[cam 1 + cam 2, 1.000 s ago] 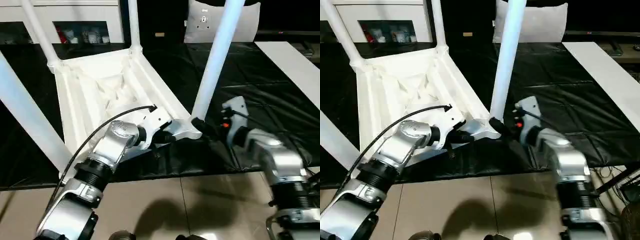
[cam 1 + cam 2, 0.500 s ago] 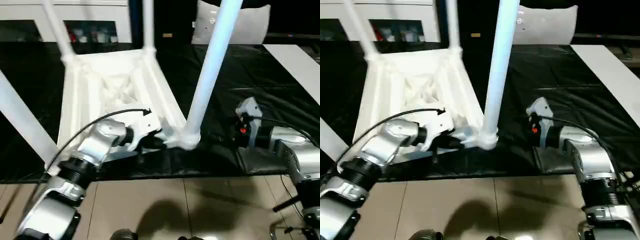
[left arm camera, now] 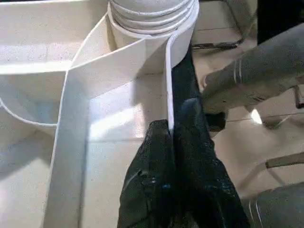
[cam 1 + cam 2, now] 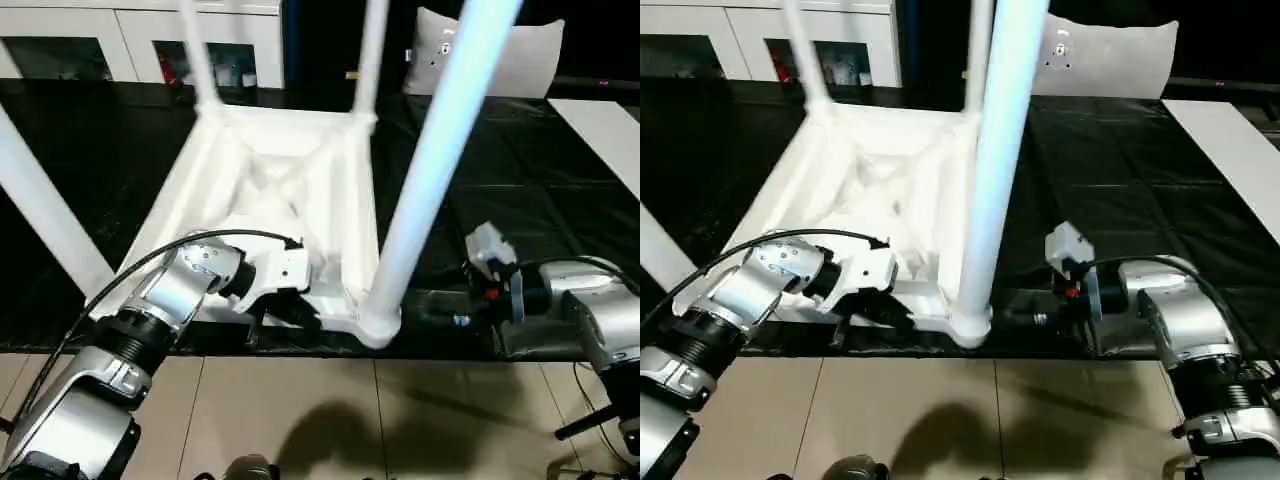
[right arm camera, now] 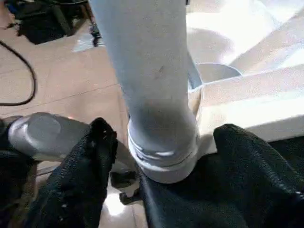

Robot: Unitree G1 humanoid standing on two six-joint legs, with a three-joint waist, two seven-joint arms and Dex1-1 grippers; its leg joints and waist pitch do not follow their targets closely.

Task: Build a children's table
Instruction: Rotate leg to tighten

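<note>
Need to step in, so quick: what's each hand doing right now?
Left hand: closed, pinching the table's rim.
Right hand: open, fingers either side of the near leg, not gripping.

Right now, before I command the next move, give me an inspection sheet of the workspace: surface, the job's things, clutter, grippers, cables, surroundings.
Surface: black sheet, wrinkled, ending at a tiled floor.
Job's things: children's table upside down on the sheet, ribbed underside up, four legs standing in the corner sockets; near leg by the sheet's front edge.
Clutter: nothing seen on the sheet besides the table.
Grippers: left gripper shut on the table's rim wall beside the near socket; right gripper open, one finger on each side of the near leg's base, not clamping.
Cables: black cable arching over the left forearm.
Surroundings: white pillow and white cabinets behind; white board at right.
</note>
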